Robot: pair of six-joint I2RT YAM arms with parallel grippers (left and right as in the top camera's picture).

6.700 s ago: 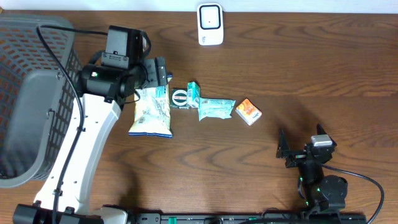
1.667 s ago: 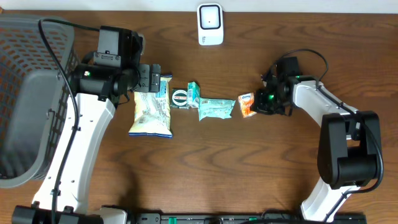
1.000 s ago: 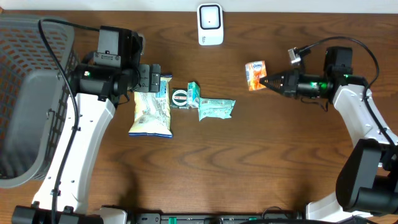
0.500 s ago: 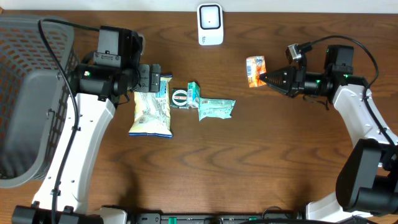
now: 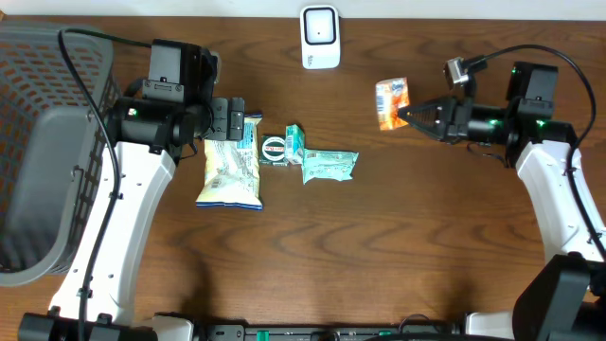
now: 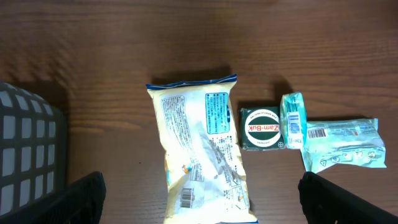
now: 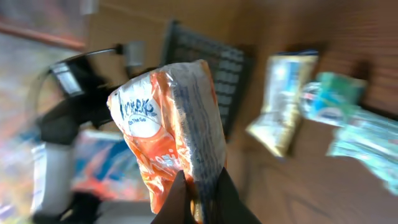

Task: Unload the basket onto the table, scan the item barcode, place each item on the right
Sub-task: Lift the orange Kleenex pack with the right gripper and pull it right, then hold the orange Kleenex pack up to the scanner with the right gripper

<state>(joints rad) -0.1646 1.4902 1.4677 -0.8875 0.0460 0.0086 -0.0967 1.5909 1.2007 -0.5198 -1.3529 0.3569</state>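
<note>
Overhead: the right hand (image 5: 405,115) is clamped on the orange packet (image 5: 390,101) by one edge, up off the counter, right of the scanner (image 5: 320,37). Nothing visible in the basket (image 5: 38,85). Left wrist: the left hand (image 6: 202,186) is spread wide above the chip bag (image 6: 202,155). Right wrist: with that skinny edge pinch the packet could twist or slip, and the barcode would miss the scanner.

Snack bag (image 5: 230,170) lies beside tin (image 5: 274,150), near basket (image 5: 38,66).
</note>
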